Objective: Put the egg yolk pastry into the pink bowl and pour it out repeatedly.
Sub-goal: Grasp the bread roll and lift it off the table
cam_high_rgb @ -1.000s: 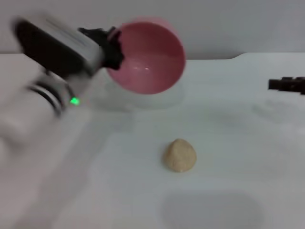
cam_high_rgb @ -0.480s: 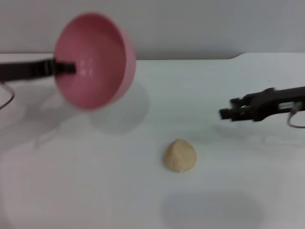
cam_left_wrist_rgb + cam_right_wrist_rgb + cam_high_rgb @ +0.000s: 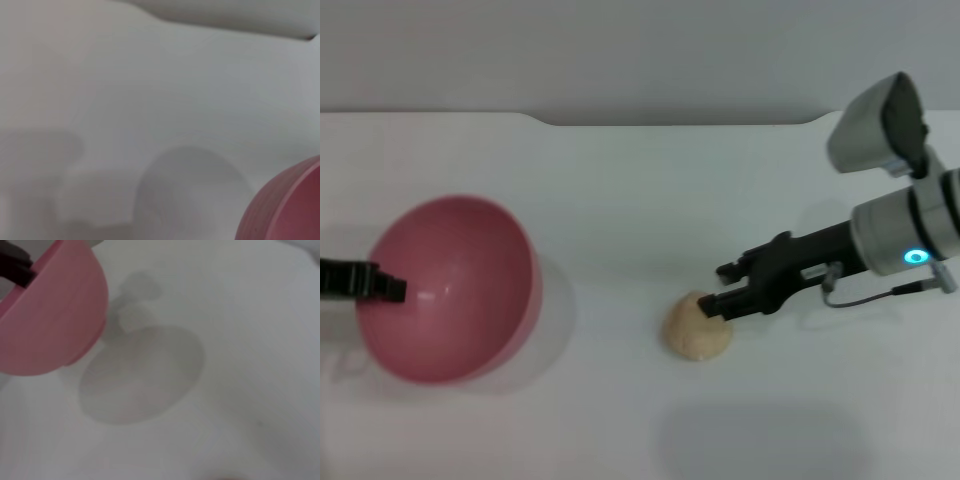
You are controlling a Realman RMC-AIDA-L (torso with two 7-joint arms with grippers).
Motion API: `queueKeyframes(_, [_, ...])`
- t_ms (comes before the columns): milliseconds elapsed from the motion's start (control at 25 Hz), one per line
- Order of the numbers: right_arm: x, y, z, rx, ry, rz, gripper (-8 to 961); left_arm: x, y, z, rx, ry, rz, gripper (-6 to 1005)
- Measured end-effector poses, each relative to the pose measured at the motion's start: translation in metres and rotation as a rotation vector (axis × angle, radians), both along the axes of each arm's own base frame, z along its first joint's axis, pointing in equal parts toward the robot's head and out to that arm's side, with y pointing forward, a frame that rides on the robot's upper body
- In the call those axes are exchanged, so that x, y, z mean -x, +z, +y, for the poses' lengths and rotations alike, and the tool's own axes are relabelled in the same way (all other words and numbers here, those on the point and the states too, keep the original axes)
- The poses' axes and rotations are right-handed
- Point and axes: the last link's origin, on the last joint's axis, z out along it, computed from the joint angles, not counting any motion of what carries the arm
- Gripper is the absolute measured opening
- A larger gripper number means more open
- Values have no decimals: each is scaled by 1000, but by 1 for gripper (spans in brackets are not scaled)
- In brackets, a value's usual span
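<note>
The egg yolk pastry [image 3: 697, 326], a small tan ball, lies on the white table near the middle. My right gripper [image 3: 722, 289] reaches in from the right. It is open, with its fingertips [image 3: 716, 306] at the pastry's upper right edge. The pink bowl [image 3: 450, 290] is at the left, tilted and empty, held low over the table. My left gripper [image 3: 392, 289] is shut on its rim. The bowl's outer wall also shows in the left wrist view [image 3: 292, 207] and in the right wrist view [image 3: 50, 315], where the left gripper [image 3: 15, 267] shows dark at the rim.
The white table [image 3: 640, 200] ends at a grey wall at the back. The bowl's shadow [image 3: 142, 372] lies on the table beside the bowl. No other objects are in view.
My left arm has carried the bowl down and to the left, from raised high to low over the table. My right gripper has moved in from the right to the pastry. The pastry has not moved.
</note>
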Motion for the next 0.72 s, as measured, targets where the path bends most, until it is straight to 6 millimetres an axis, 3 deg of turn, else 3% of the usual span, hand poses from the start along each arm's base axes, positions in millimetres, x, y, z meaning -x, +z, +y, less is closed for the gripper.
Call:
queueKeyframes(440, [1,-39,-6,18,48,-86,505,-14,-12,4,66,-36,36,-2])
queueKeyframes(720, [0,-43,-5,3,42,-91,501,-22,-18,7,93,-62,43,-2])
